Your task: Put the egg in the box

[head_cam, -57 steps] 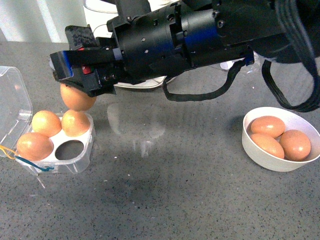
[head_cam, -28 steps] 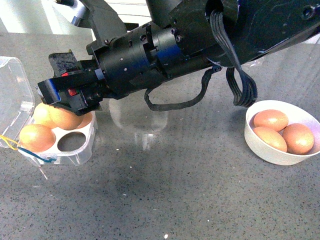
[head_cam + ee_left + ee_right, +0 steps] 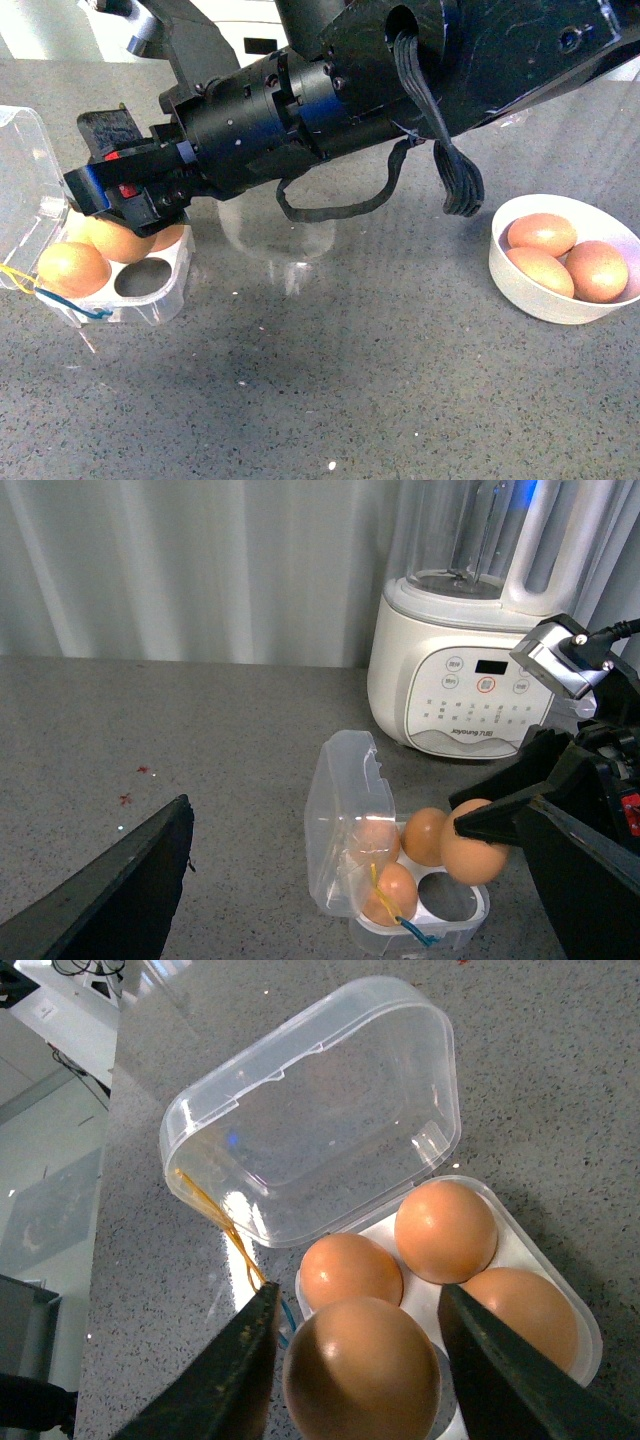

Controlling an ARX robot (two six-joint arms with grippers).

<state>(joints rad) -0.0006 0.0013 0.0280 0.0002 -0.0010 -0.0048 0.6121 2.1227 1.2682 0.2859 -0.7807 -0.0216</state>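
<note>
My right gripper (image 3: 362,1355) is shut on the egg (image 3: 362,1372), an orange-brown egg held between both fingers just above the box. The box (image 3: 588,1338) is a clear four-cup carton with its lid (image 3: 320,1110) open and yellow and blue wires (image 3: 222,1228) at the front. Three cups hold eggs; the front right cup (image 3: 140,277) is empty. In the front view the held egg (image 3: 120,240) hangs low over the box (image 3: 160,305), beside the empty cup. My left gripper (image 3: 350,880) is open and empty, short of the box (image 3: 400,938).
A round white bowl (image 3: 545,300) with three eggs stands at the right. A white blender (image 3: 470,670) stands behind the box. The right arm (image 3: 400,80) spans the table's back from right to left.
My right gripper has carried the egg down and to the left, from above the box's back right egg to low over the box.
</note>
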